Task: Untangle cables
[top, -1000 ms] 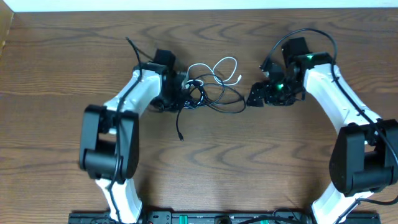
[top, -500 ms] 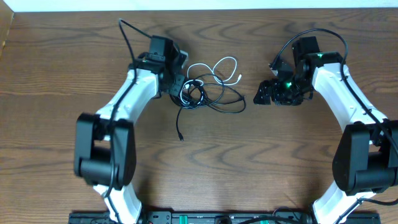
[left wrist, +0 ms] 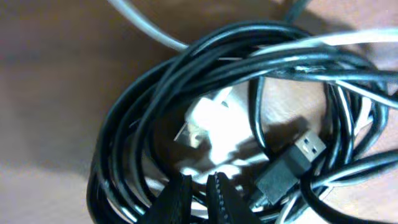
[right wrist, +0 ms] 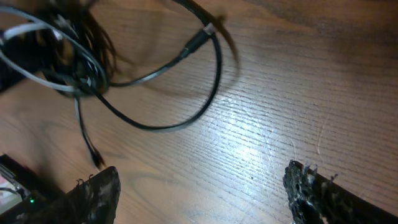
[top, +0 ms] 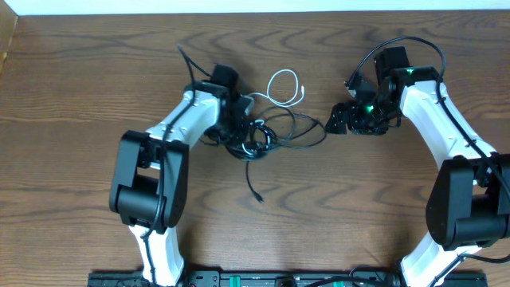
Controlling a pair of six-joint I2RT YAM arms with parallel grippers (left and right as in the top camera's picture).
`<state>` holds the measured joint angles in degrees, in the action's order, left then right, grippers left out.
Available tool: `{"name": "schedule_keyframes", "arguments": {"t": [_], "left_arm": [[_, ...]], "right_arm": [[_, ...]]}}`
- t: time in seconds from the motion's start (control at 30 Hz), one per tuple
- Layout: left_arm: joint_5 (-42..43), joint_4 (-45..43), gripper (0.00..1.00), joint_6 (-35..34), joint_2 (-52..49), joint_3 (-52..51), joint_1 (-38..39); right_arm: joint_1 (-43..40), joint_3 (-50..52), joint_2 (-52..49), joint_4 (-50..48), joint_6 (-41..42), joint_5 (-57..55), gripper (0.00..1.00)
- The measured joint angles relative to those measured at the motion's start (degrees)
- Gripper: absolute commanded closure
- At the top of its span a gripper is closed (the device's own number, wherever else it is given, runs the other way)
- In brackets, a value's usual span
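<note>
**Overhead view.** Found the cables [top: 267, 131] bunched in one heap on the table [top: 80, 64], between the two arms and toward the far edge. Noted a white cable [top: 285, 86] looping out on the far side and a black tail [top: 259, 198] with a plug end trailing toward the robot. Located the left gripper [top: 241, 131] at the heap's left edge, touching it, and the right gripper [top: 335, 123] just beside the heap's right edge, apart from it. Cannot judge either set of fingers from this height.

**Left wrist view.** Visible only here: fingers [left wrist: 180, 193] drawn almost together, tips set down into a black coil [left wrist: 140, 130] of several turns, with white strands and a USB plug [left wrist: 308, 146] crossing inside it. Cannot tell whether a strand is pinched between them.

**Right wrist view.** Visible only here: fingers [right wrist: 93, 193] spread wide, with nothing between them but bare wood. Noted one black loop [right wrist: 186, 121] lying free ahead and the knot beyond it blurred.

**Step in hand, as judged:** parting the heap. Recommend pinning the coil with the left, closing the right on the free loop or one plug end alone, then drawing outward slowly. Avoid seizing several turns at once, as likely to tighten the knot
</note>
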<state>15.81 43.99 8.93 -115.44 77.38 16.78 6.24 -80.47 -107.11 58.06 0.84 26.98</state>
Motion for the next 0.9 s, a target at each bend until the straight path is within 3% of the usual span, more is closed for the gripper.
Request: {"name": "schedule_keyframes", "arguments": {"t": [0.17,0.27,0.37,0.57,0.73,0.9], "left_arm": [[0.37,6.16,0.83,-4.74,0.0,1.53,2.05],[0.28,7.56,0.66,-7.74,0.66,4.33,2.03],[0.15,8.52,0.58,-9.94,3.96,5.29,2.01],[0.17,13.05,0.58,-10.14,13.25,6.45,2.62],[0.11,15.1,0.58,-3.76,13.86,4.85,5.99],[-3.5,8.31,0.53,7.15,13.79,-2.78,11.63]], "right_arm": [[0.11,0.0,0.0,-0.02,-0.02,0.0,0.19],[0.11,0.0,0.0,0.0,-0.02,0.0,0.19],[0.11,0.0,0.0,0.0,-0.02,-0.11,0.19],[0.11,0.0,0.0,-0.02,-0.04,-0.7,0.18],[0.11,0.02,0.0,-0.02,-0.04,-0.87,0.18],[0.11,0.02,0.0,-0.04,-0.04,-0.87,0.18]]}}
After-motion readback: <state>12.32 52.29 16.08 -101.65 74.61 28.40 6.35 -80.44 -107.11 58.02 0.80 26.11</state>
